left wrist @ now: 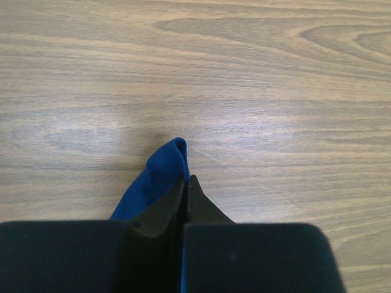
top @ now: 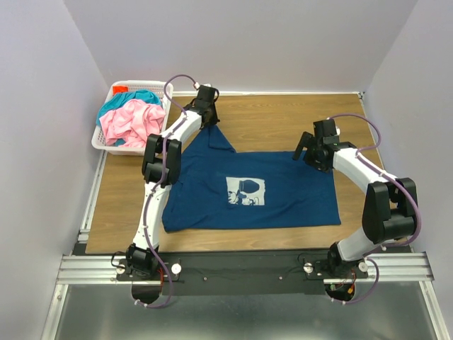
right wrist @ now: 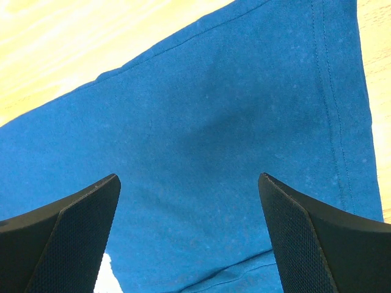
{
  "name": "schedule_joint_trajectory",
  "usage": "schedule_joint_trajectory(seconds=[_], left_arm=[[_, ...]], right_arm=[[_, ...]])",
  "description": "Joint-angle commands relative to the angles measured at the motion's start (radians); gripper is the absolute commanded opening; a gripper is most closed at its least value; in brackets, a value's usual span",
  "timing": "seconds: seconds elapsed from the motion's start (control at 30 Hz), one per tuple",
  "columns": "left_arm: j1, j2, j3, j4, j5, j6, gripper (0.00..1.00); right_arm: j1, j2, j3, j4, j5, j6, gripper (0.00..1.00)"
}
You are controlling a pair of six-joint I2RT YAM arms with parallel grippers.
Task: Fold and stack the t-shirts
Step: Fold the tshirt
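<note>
The dark blue t-shirt (top: 248, 191) with a white square print lies spread on the wooden table. My left gripper (top: 207, 117) is shut on the shirt's far left sleeve tip (left wrist: 165, 171), stretching it toward the back. My right gripper (top: 306, 150) is open, just above the shirt's far right corner; blue cloth (right wrist: 201, 134) fills its wrist view between the fingers (right wrist: 79, 226). The pink t-shirt (top: 131, 124) and the teal t-shirt (top: 134, 97) lie crumpled in the basket.
A white plastic lattice basket (top: 99, 142) stands at the table's back left corner. Bare wooden table (top: 283, 117) lies behind the shirt. Walls close in left, right and back.
</note>
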State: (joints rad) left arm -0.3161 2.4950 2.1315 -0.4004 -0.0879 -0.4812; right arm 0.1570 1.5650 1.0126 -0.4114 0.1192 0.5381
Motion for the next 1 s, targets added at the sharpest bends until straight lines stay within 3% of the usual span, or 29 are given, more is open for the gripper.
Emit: schedule_joint_trajectory(seconds=[0.0, 0.47, 0.6, 0.8, 0.97], left_arm=[[0.005, -0.025, -0.039, -0.006, 0.02, -0.003, 0.0], [0.0, -0.386, -0.467, 0.149, 0.05, -0.072, 0.0], [-0.005, -0.456, -0.525, 0.153, 0.034, -0.088, 0.0], [-0.023, -0.557, -0.603, 0.152, 0.022, -0.128, 0.0], [-0.054, -0.649, -0.68, 0.14, -0.027, -0.154, 0.0]], right_arm=[[-0.007, 0.01, 0.009, -0.01, 0.037, 0.003, 1.0], [-0.043, 0.177, 0.251, -0.009, 0.263, 0.079, 1.0], [-0.071, 0.23, 0.297, -0.01, 0.353, 0.059, 1.0], [-0.137, 0.363, 0.408, -0.01, 0.352, 0.014, 1.0], [-0.143, 0.452, 0.481, -0.01, 0.378, -0.015, 0.91]])
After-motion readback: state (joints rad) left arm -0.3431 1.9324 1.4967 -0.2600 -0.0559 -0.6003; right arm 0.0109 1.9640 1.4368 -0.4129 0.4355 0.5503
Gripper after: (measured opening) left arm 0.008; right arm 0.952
